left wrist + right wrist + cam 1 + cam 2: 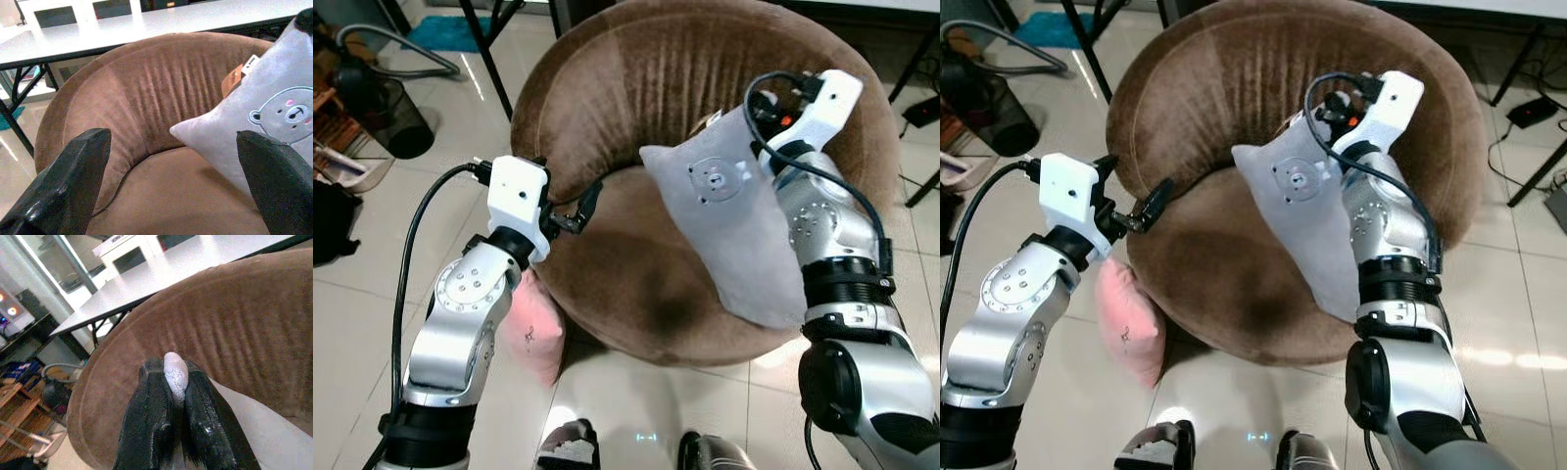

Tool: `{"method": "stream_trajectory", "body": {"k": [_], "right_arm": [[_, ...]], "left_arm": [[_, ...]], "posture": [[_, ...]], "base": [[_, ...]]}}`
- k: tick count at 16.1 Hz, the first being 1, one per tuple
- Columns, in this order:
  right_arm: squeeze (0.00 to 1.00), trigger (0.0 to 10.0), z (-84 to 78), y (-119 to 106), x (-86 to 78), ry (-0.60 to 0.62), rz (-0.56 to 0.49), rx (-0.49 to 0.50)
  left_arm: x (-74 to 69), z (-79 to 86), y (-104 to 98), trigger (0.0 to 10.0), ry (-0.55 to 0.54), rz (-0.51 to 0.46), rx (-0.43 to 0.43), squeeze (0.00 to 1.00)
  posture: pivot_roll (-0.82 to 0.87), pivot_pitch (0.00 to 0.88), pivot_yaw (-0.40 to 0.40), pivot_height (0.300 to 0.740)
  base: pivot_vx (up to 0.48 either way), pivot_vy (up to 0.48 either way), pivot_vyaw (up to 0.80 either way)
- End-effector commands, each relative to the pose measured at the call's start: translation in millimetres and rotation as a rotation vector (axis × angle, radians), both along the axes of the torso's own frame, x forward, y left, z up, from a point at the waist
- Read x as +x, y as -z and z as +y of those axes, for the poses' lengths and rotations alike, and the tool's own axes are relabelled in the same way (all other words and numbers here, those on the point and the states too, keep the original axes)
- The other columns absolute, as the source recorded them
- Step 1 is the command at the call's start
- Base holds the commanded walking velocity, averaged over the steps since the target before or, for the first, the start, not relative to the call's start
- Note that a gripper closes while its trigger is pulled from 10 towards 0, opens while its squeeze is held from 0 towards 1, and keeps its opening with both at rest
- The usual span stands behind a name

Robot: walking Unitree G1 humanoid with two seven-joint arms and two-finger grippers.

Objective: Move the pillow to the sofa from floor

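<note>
Grey square bear-face pillow (pixel 744 225), one, hangs clamped in the right gripper (pixel 173 382) over one round brown velvet sofa (pixel 636 294); one pink pillow (pixel 533 333) lies on the floor; the left gripper (pixel 171 181) gapes apart.

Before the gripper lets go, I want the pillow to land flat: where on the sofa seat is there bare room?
The grey pillow hangs pinched in the right gripper over the seat's right half. Bare brown seat lies between the pillow, the curved backrest and the open left gripper. It is crowded at the sofa's left foot, where a pink pillow lies on the floor.
</note>
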State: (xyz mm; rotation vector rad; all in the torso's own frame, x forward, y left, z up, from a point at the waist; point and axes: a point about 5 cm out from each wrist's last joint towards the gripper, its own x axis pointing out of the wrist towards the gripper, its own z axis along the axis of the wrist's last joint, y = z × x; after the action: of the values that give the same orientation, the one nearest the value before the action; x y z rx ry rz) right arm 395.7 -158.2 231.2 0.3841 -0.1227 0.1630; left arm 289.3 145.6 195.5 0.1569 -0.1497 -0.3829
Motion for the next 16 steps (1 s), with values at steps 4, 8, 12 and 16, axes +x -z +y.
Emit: {"method": "stream_trajectory", "body": {"k": [4, 8, 12, 16], "right_arm": [[0.00, 10.0, 1.7, -13.2, 6.7, 0.006, -0.053, -0.031], [0.00, 10.0, 2.3, -6.7, 11.0, 0.021, -0.034, -0.057], [1.00, 10.0, 16.8, 0.2, 17.4, -0.032, -0.017, -0.109], [1.00, 10.0, 36.9, -5.8, 22.9, -0.049, -0.029, -0.196]], "left_arm": [[-3.7, 0.8, 0.5, 10.0, 0.014, 0.003, 0.004, 0.00], [-5.0, -0.2, 1.1, 10.0, 0.024, 0.006, 0.006, 0.00], [-9.9, -8.0, 15.9, 10.0, 0.099, 0.080, 0.077, 0.00], [-13.7, -13.2, 22.4, 10.0, 0.136, 0.100, 0.095, 0.00]], "posture": [[0.09, 0.171, 0.033, 0.740], [0.10, 0.169, 0.033, 0.740], [0.10, 0.173, 0.039, 0.740], [0.10, 0.170, 0.034, 0.740]], "base": [[0.331, 0.000, 0.00], [0.333, 0.000, 0.00], [0.146, 0.000, 0.00], [0.000, 0.000, 0.00]]}}
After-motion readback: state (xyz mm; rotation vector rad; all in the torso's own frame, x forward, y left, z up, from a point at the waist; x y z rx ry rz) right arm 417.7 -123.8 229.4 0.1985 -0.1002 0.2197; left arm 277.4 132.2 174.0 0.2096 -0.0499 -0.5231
